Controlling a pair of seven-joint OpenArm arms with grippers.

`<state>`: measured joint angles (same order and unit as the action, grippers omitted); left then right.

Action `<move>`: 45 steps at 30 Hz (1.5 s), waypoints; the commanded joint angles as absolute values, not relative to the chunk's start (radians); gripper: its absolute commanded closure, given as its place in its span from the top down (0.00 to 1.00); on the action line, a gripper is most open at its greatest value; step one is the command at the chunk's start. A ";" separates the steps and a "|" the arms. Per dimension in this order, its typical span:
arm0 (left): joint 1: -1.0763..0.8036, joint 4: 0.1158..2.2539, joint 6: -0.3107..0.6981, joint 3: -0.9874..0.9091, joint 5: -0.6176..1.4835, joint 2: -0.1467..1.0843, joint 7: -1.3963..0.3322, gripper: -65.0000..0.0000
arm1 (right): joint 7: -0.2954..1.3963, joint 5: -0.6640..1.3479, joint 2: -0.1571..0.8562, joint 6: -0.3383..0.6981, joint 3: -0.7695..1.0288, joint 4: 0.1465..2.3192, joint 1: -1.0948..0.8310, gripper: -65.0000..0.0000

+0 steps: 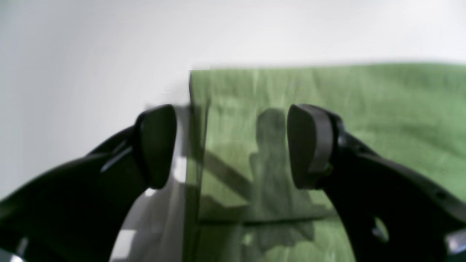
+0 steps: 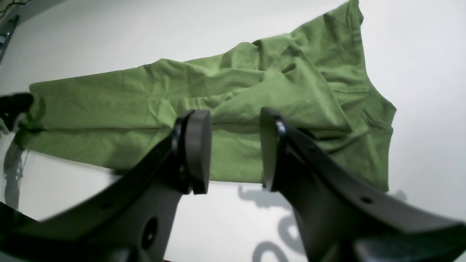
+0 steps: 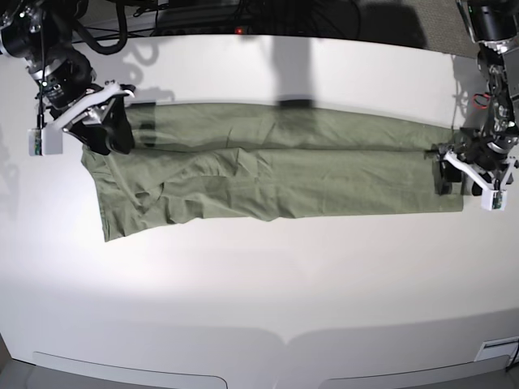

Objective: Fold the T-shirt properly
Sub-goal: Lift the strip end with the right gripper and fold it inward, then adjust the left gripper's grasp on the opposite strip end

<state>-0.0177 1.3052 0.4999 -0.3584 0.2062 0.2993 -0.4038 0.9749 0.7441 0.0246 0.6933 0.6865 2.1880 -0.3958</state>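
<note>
The green T-shirt (image 3: 276, 174) lies on the white table, folded lengthwise into a long wrinkled strip running left to right. Its bunched sleeve end is at the left in the base view. My left gripper (image 3: 456, 177) is open at the strip's right end. In the left wrist view it (image 1: 229, 145) stands low over the shirt's (image 1: 364, 109) straight end edge, one finger on each side of that edge. My right gripper (image 3: 109, 134) is open at the strip's far left corner. In the right wrist view it (image 2: 235, 149) hovers empty over the shirt (image 2: 145, 94).
The white table (image 3: 259, 284) stretches wide in front of the shirt down to its front edge. Dark cables and equipment (image 3: 243, 12) lie along the back edge. A small white fitting (image 3: 496, 350) sits at the front right corner.
</note>
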 commanded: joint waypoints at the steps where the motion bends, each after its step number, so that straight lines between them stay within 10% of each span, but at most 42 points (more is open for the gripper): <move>1: 0.000 1.324 0.500 -0.364 0.220 0.318 -0.374 0.69 | 0.953 0.771 0.031 0.698 0.689 2.207 -0.393 0.35; 24: 0.033 1.341 0.623 -0.367 0.574 0.543 -0.864 0.69 | 0.995 0.829 0.033 0.698 0.687 2.207 -0.365 0.35; 45: 0.318 0.580 0.698 -0.366 0.805 0.549 -1.077 0.69 | 1.048 0.876 0.054 0.698 0.687 2.207 -0.363 0.35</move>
